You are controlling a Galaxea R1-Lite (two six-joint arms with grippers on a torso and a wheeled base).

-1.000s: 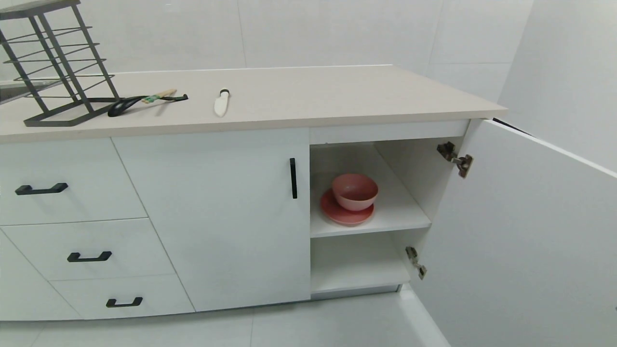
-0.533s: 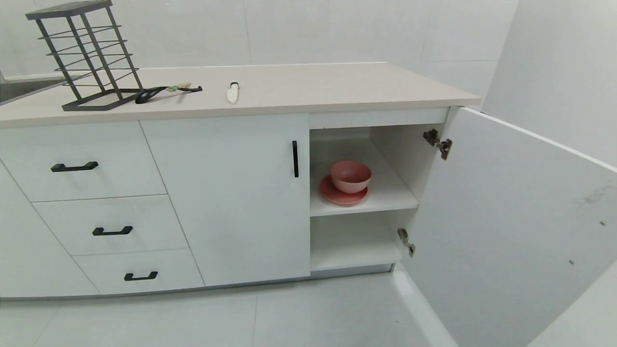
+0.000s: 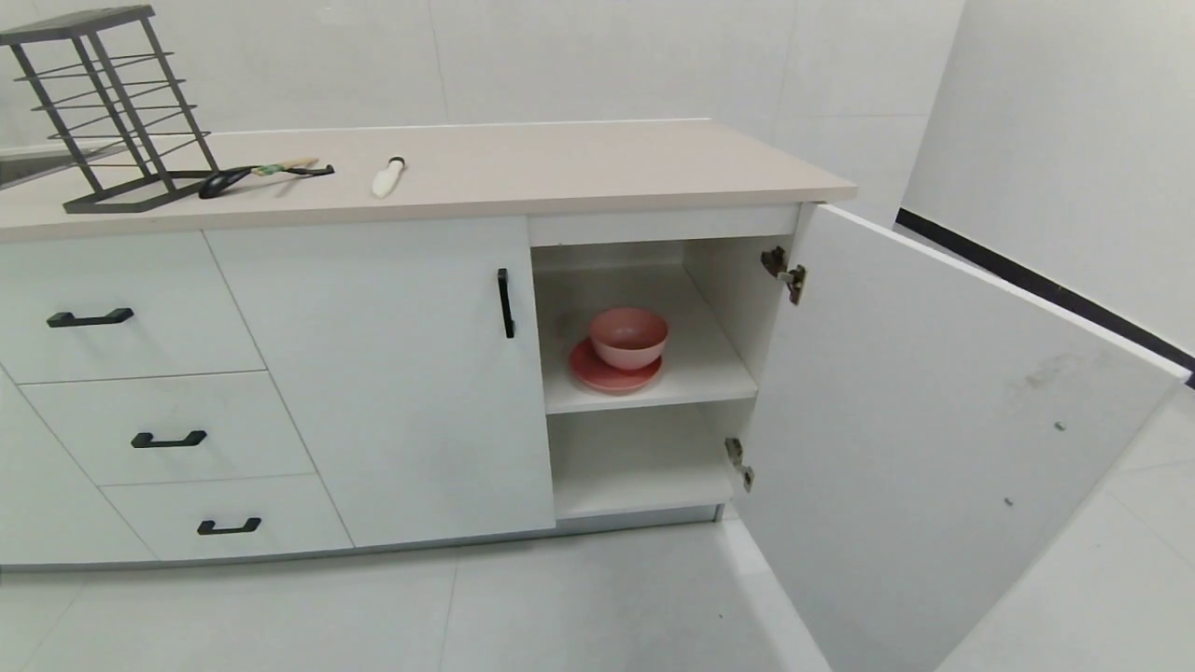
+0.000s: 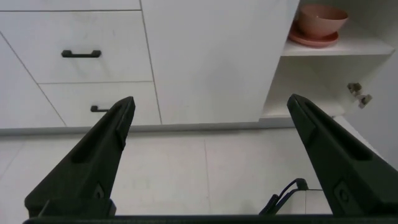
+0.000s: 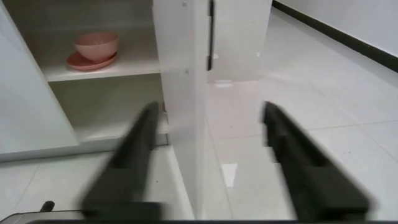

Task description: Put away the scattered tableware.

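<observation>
Tableware split between shelf and countertop

Pink bowl sits on pink plate on the open cabinet's upper shelf. A black spoon and what may be a white knife lie by the wire rack. Left gripper and right gripper are spread wide and empty.

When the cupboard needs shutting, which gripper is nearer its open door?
Right. The right gripper faces the open door's edge close up; the left gripper hangs farther left, before the closed door.

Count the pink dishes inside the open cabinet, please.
2: a pink bowl sits on a pink plate, both on the upper shelf. The closed door could hide more.
</observation>
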